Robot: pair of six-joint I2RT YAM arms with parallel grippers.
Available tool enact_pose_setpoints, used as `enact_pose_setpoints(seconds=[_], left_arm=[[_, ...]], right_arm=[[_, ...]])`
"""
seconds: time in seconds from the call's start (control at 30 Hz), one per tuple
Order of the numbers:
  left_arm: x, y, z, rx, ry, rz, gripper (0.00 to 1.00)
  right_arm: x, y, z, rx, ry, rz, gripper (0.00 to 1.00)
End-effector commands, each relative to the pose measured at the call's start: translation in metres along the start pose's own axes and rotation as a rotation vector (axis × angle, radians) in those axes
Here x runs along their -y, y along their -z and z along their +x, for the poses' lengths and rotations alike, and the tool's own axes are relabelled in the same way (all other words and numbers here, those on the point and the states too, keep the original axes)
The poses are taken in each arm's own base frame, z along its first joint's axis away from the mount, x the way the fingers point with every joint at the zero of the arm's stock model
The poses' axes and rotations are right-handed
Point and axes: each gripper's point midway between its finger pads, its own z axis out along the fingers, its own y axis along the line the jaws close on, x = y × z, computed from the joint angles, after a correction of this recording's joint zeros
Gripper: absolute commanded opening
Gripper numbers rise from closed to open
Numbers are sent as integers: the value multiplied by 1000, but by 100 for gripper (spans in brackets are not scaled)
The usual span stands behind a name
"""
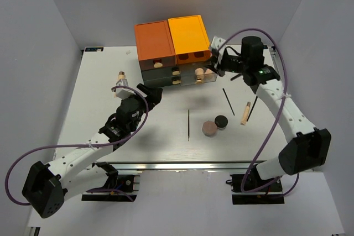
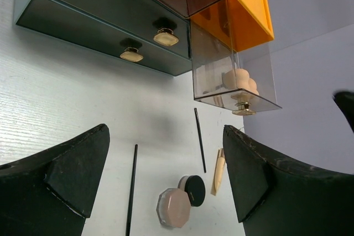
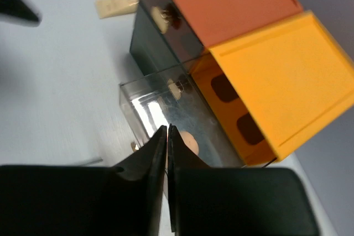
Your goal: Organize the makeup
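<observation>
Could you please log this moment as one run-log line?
left jaws: open | right jaws: shut, over clear pulled-out drawer | drawer holds peach egg-shaped sponges | pink eight-sided container, small black round jar: on white table

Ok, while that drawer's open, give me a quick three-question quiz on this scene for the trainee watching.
1. True or false: the right gripper is shut, with nothing seen between its fingers.
2. What lies inside the pulled-out clear drawer? A) peach sponges B) a beige tube C) a thin black stick
3. Name the item sitting right beside the pink container.
Key: 1 true; 2 A; 3 the black jar.
</observation>
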Motion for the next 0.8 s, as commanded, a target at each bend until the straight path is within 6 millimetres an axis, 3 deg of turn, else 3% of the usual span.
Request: enact_pose_setpoints(seconds=[0.0,0.03,0.07,0.13,0.17,0.23,0.27,0.37,0.5,0.73,0.77], left_arm=[[3,1,-6,15,10,17,93],[3,1,-6,17,12,17,93],[2,1,-6,17,13,17,93],[2,1,-6,16,13,18,93],[2,2,-5,16,14,18,93],[0,1,-4,16,15,16,93],[0,1,-4,15,16,18,93],[1,0,-4,11,13,18,93],[1,1,-7,18,8,14,94],[-6,5,-7,25,21,3,94],[-6,6,-8,28,22,2,94]], right_arm=[[-61,18,-12,80,235,-328,0],[-61,21,-8,68,366,-359,0],[-81,27,25,-40,277,-448,0],[-91,36,57,-153,299,-511,0],[-93,34,63,-156,293,-516,0],[-93,33,95,-259,276,-485,0],[-76,26,96,-275,301,-398,0],[-64,13,110,-319,292,-295,0],[-37,-9,104,-298,258,-161,0],[-12,-31,104,-269,241,-58,0],[-7,-34,112,-290,228,-43,0]])
